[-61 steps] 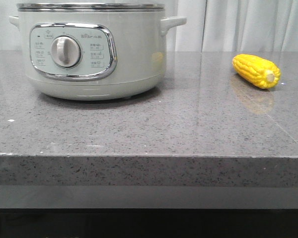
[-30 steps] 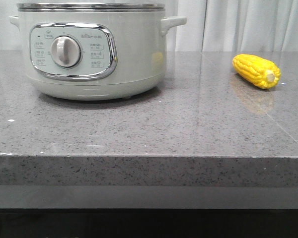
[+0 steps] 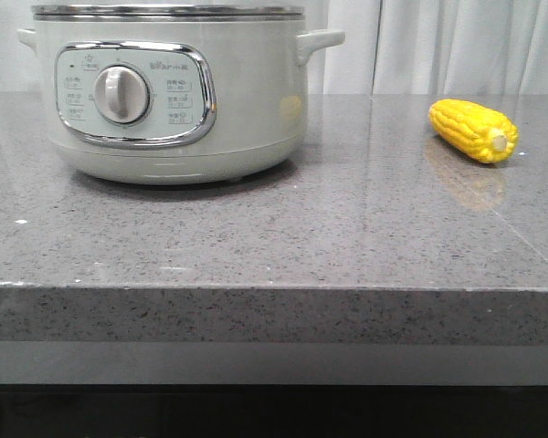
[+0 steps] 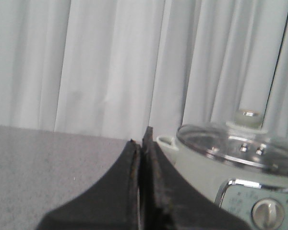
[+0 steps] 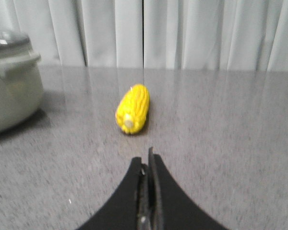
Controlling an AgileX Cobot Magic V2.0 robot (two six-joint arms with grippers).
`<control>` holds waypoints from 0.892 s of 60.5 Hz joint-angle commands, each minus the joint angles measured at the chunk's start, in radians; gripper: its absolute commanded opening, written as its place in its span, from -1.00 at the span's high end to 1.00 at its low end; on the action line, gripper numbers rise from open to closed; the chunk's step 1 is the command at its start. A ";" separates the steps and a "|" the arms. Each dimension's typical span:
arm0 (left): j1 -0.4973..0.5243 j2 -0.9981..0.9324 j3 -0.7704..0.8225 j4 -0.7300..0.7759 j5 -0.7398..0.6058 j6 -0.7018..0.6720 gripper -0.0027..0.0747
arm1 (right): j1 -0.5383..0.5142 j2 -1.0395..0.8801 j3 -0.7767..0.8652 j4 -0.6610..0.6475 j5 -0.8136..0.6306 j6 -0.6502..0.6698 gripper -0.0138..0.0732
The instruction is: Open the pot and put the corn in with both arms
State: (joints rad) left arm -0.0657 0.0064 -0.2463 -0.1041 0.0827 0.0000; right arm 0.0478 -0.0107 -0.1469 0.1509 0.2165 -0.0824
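The pale grey-green pot (image 3: 169, 91) stands at the back left of the grey counter, its dial panel facing me. In the left wrist view its glass lid (image 4: 240, 146) with a round knob (image 4: 246, 117) sits on the pot (image 4: 206, 172). The yellow corn (image 3: 472, 130) lies on the counter at the right, stub end toward me. My left gripper (image 4: 140, 139) is shut with nothing in it, off to the pot's side. My right gripper (image 5: 148, 158) is shut and empty, a short way in front of the corn (image 5: 132, 109). Neither gripper shows in the front view.
The speckled grey counter (image 3: 274, 237) ends in a thick front edge (image 3: 274, 315). White curtains (image 3: 457, 46) hang behind it. The pot's side handle (image 5: 17, 62) shows at the edge of the right wrist view.
The front view has shifted by a pixel or two; the pot and the corn stay where they were.
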 commanded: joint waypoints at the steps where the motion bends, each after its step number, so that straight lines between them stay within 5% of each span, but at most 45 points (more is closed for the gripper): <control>1: 0.001 0.059 -0.137 -0.002 0.013 0.000 0.98 | -0.004 0.016 -0.115 0.002 -0.006 -0.005 0.84; 22: 0.001 0.330 -0.438 -0.002 0.298 0.000 0.98 | -0.004 0.312 -0.484 0.002 0.263 -0.005 0.84; 54: 0.001 0.492 -0.434 0.001 0.281 0.000 0.98 | -0.004 0.593 -0.529 0.002 0.287 -0.005 0.83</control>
State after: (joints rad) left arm -0.0657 0.4752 -0.6544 -0.1023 0.4488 0.0000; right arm 0.0478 0.5557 -0.6426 0.1509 0.5722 -0.0824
